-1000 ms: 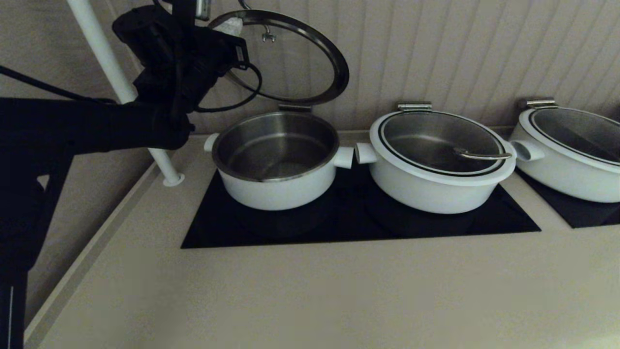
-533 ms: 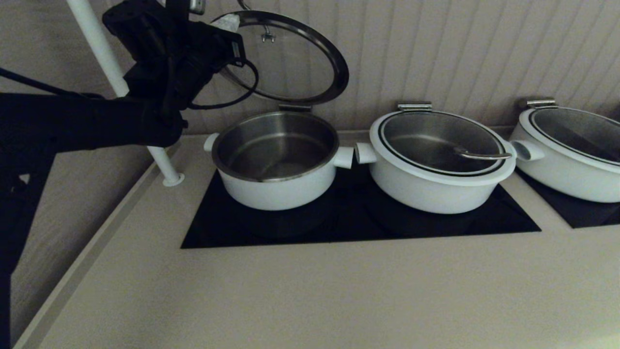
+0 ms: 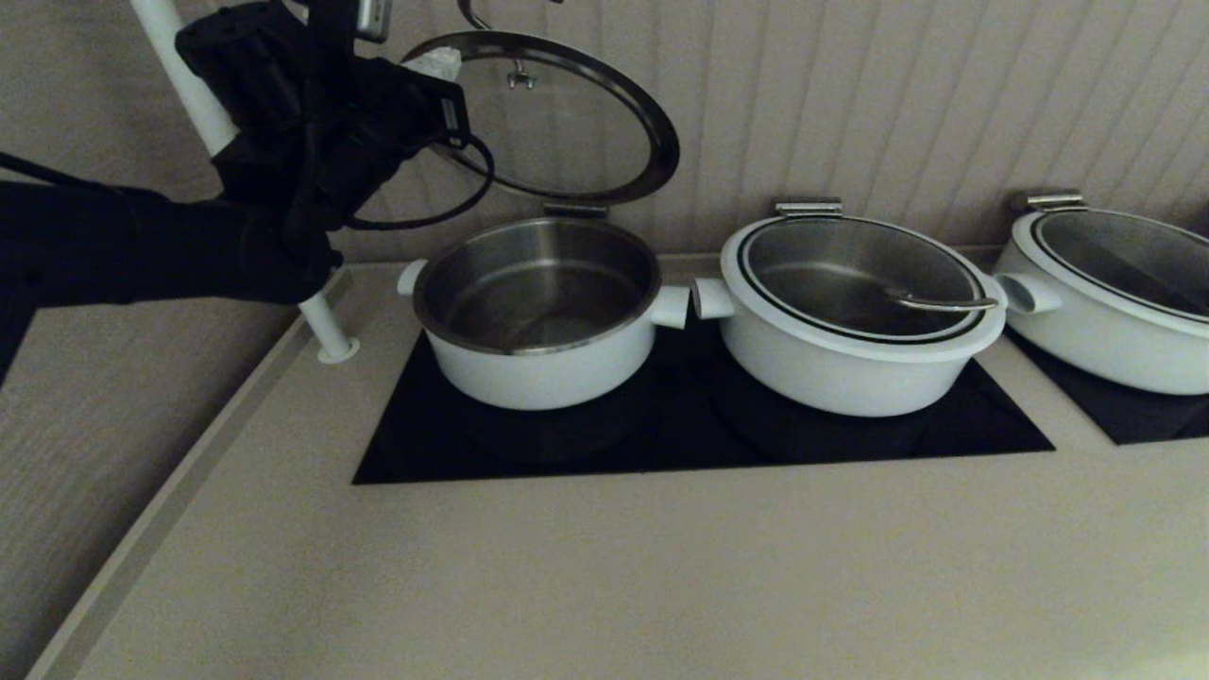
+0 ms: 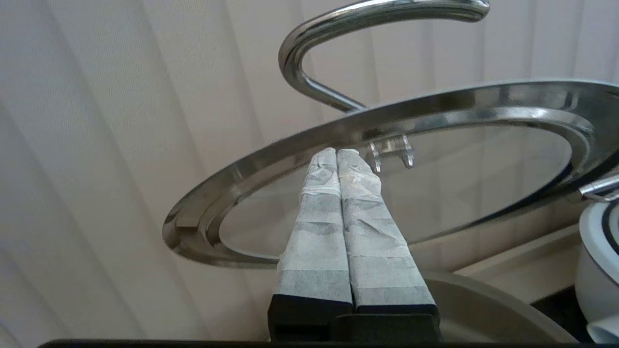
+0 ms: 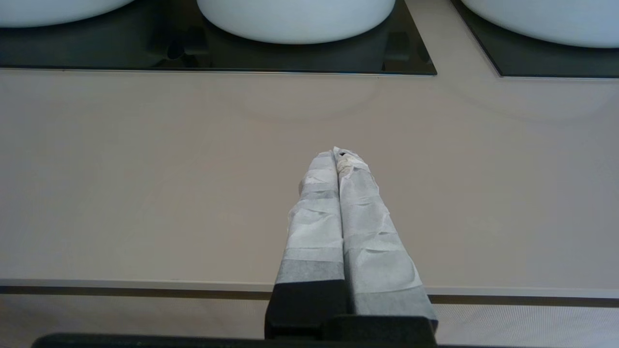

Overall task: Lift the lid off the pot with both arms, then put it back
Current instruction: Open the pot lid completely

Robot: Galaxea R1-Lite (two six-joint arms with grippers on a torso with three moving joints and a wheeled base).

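The pot (image 3: 538, 368) stands open on the left of the black hob, its steel inside empty. Its lid (image 3: 567, 123) is raised behind it on a back hinge (image 3: 576, 210) and tilted towards the wall. My left gripper (image 3: 436, 61) is shut, and its white-wrapped tips rest against the underside of the lid's steel rim (image 4: 271, 154) near the handle mount. The wire handle (image 4: 338, 19) arches beyond the tips. My right gripper (image 5: 338, 153) is shut and empty, low over the bare counter in front of the hob, and is out of the head view.
Two wider white pots (image 3: 850, 321) (image 3: 1115, 302) with closed glass lids stand to the right. A white pole (image 3: 321, 331) rises at the counter's left edge beside my left arm. The ribbed wall is close behind the lid.
My left arm has shifted left and slightly down, with its tips staying at the lid's rim. The raised lid has tilted only a little. The pots have not moved.
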